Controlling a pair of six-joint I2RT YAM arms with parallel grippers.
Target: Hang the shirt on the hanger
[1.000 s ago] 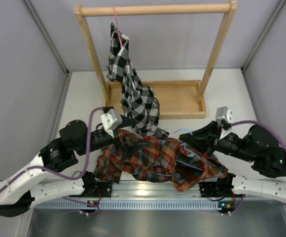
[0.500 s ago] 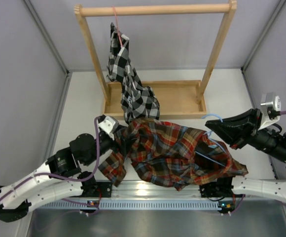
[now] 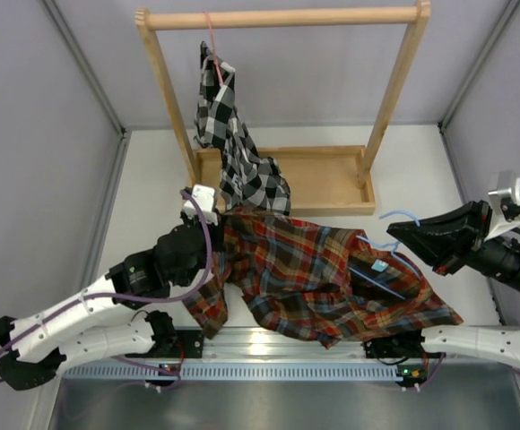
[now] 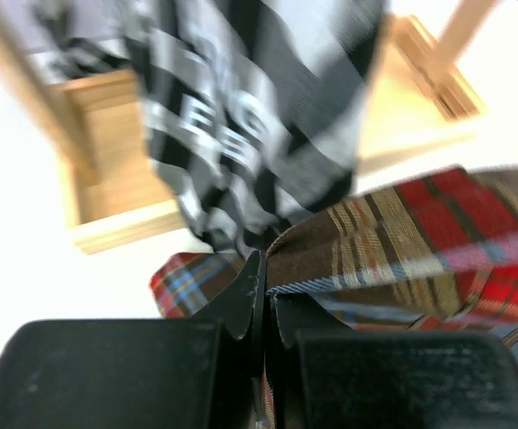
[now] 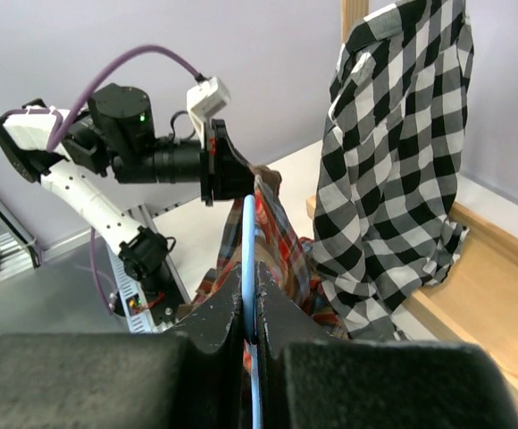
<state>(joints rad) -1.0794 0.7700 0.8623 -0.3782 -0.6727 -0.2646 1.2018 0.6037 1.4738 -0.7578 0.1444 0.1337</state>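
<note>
The red, orange and dark blue plaid shirt [image 3: 314,269] hangs stretched between my two arms, low over the near half of the table. My left gripper [image 3: 223,236] is shut on the shirt's left edge; in the left wrist view its fingertips [image 4: 265,284] pinch the plaid fabric [image 4: 402,237]. My right gripper [image 3: 394,231] is shut on the light-blue wire hanger [image 3: 398,215], whose hook pokes out above the shirt's right side. In the right wrist view the hanger wire [image 5: 248,237] runs from the gripper [image 5: 248,299] into the shirt [image 5: 281,237]. Most of the hanger is hidden under the fabric.
A wooden rack [image 3: 278,16] stands at the back on a wooden tray base [image 3: 332,179]. A black-and-white checked shirt [image 3: 242,166] hangs from it on a pink-red hanger [image 3: 211,40], its hem touching the plaid shirt near my left gripper. An aluminium rail [image 3: 269,345] runs along the near edge.
My left gripper has closed on the shirt's left edge. My right arm has drawn the hanger to the right, and the bunched shirt is now spread wide between the arms.
</note>
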